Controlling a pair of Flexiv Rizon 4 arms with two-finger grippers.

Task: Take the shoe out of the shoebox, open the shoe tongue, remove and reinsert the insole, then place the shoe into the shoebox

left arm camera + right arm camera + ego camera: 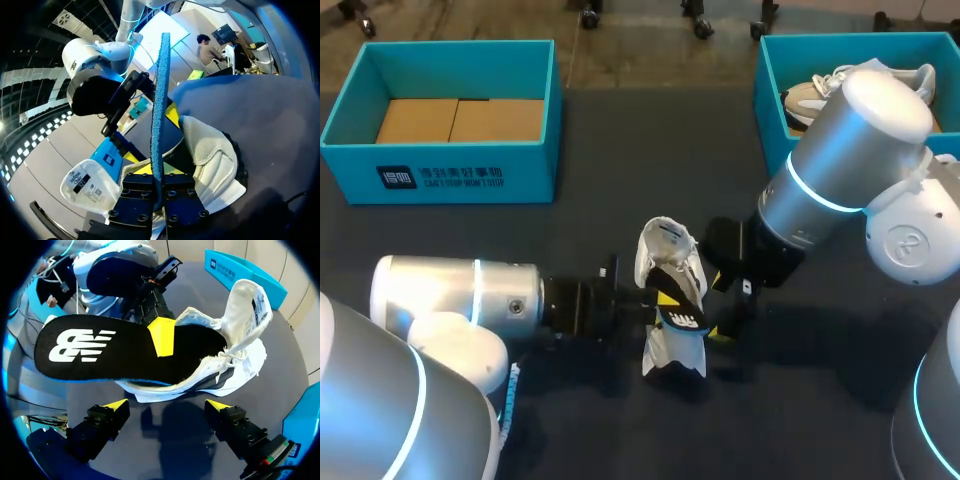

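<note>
The left gripper (665, 305) is clamped on the side edge of the insole (115, 352), whose long axis runs in line with the shoe (225, 365), one end at its opening, tongue raised, on the table (620, 150), with the open right gripper (167, 405) just beside.
</note>
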